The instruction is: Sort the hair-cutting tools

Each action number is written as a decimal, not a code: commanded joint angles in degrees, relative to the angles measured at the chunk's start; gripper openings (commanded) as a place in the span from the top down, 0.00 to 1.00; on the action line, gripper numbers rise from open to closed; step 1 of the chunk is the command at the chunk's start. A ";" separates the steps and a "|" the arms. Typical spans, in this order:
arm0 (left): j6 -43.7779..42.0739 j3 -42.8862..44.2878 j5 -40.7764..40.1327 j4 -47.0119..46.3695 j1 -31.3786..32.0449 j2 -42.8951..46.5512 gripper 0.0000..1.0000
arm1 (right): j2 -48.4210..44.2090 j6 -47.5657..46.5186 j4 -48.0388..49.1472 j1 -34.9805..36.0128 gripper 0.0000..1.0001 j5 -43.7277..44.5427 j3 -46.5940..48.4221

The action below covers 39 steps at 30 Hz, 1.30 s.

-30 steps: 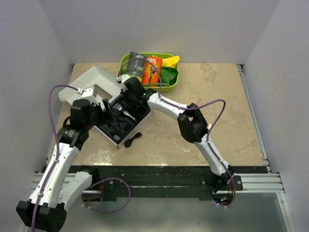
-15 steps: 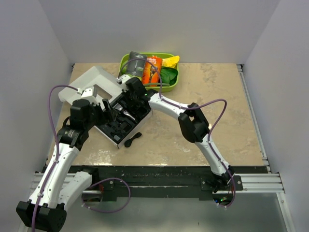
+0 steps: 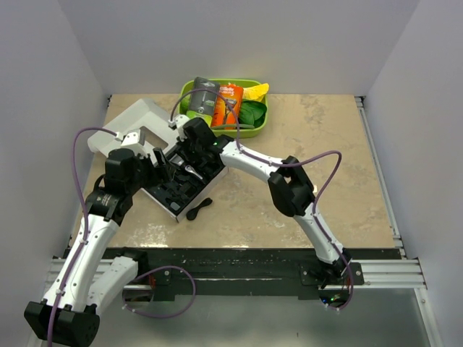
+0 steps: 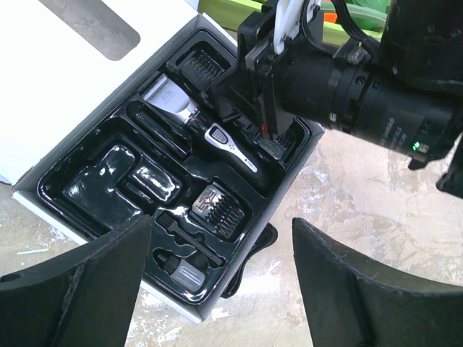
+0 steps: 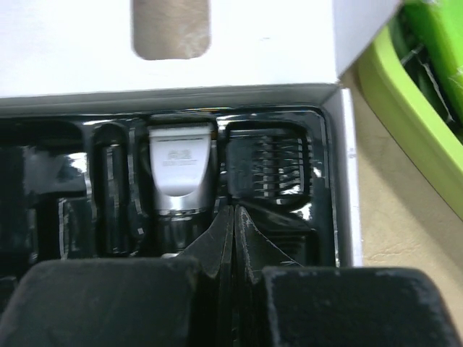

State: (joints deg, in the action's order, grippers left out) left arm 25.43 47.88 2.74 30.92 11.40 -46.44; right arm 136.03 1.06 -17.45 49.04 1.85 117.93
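Near the far-left corner of the desk: open white box, black tray inside. Seated in the tray's long slot: clipper, silver head toward the lid. Just beside that head, in the corner pocket: comb. Out on the desk, just beside the box's near side: curved piece. Low over the clipper: right gripper, fingers pressed together, nothing between them; contact unclear. Above the tray's near end: left gripper, fingers spread wide, empty. At the far edge: green bin.
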 commanded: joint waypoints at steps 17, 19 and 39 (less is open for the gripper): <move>-0.21 -0.51 -0.02 -2.00 0.20 0.91 0.16 | -4.28 -2.47 -3.02 2.56 1.00 2.81 -0.34; -0.29 -0.33 -0.37 -1.82 0.20 0.91 0.16 | -3.84 -2.12 -2.94 2.56 1.00 2.46 -0.16; -0.91 0.20 -0.63 -1.47 0.20 0.64 0.16 | -0.85 -1.50 -4.52 1.68 1.00 8.35 -1.74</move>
State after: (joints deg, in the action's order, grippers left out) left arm 25.41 47.31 2.52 30.94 11.40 -46.15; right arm 135.87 -0.84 -21.91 51.24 7.14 115.90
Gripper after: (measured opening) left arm 0.841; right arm 0.007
